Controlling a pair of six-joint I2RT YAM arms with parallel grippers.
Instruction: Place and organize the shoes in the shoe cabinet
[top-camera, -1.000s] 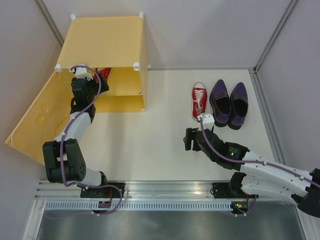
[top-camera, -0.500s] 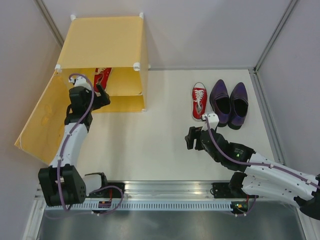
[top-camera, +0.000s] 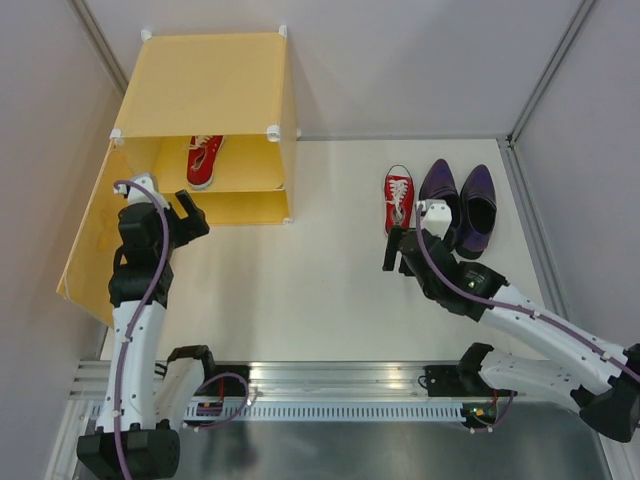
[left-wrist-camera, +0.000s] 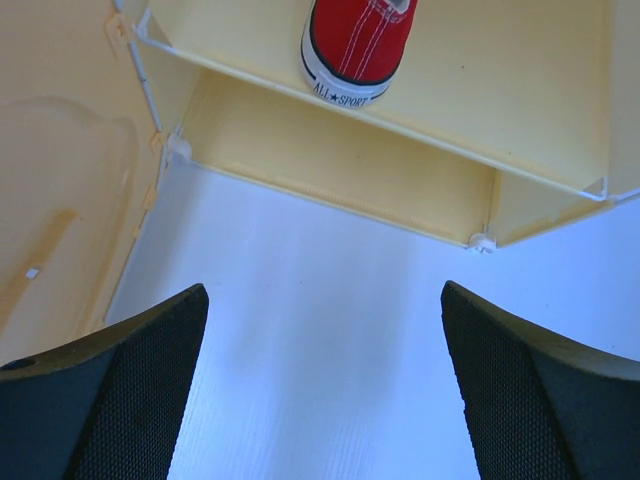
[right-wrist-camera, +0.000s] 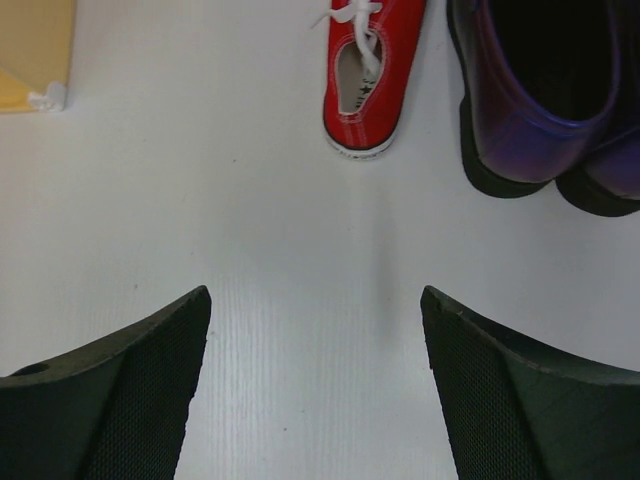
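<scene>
Red sneaker (left-wrist-camera: 358, 45) on cabinet shelf (left-wrist-camera: 500, 90)

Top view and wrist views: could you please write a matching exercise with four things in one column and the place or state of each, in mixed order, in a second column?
Things:
1 purple shoes
2 cabinet door
3 left gripper
4 right gripper

Places or states:
a open, empty, facing the cabinet
b swung wide open
c side by side on the table
d open, empty, facing the red sneaker on the table

Pairs: 1-c, 2-b, 3-a, 4-d
</scene>
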